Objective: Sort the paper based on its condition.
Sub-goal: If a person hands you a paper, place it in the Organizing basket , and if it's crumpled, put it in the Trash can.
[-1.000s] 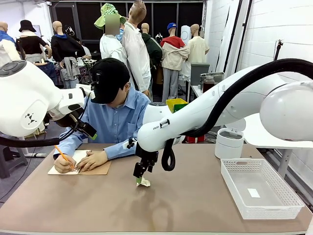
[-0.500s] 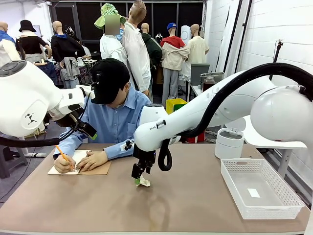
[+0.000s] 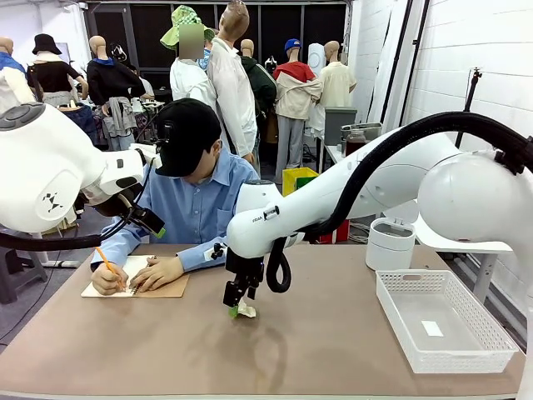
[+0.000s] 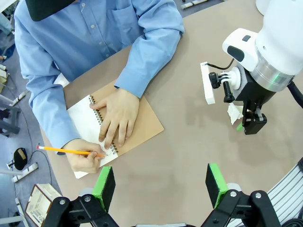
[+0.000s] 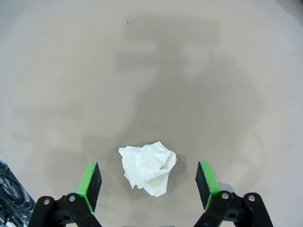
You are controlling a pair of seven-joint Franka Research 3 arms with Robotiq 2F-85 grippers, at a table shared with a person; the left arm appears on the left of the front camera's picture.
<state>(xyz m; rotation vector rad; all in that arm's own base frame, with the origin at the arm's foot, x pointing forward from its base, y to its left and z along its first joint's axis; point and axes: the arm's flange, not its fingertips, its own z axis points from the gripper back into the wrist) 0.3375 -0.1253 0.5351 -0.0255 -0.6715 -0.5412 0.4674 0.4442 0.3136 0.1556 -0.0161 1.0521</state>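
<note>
Brown and bare over most of its surface, the worktop stands between the two white arms and a person in a blue shirt who sits at its far edge. Behind the person the room is crowded with clothes on stands.

The paper is crushed into a small white ball. It lies about halfway between the near edge and the far edge, a little to the robot's left of the middle. The right gripper points down at it, and its claw is spread wide. In the right wrist view the paper lies between the two green pads, with bare table on each side of it, so neither pad touches it.

The left gripper hangs high over the far left corner. Its claw is also spread, with nothing between the pads.

Near that corner lies an open spiral notebook with a brown cover. The person presses one hand flat on it, and the other hand holds a yellow pencil against the white page.

Along the right edge stands a white basket with a small white tag on its bottom. Just beyond its far end stands a white round container.
</note>
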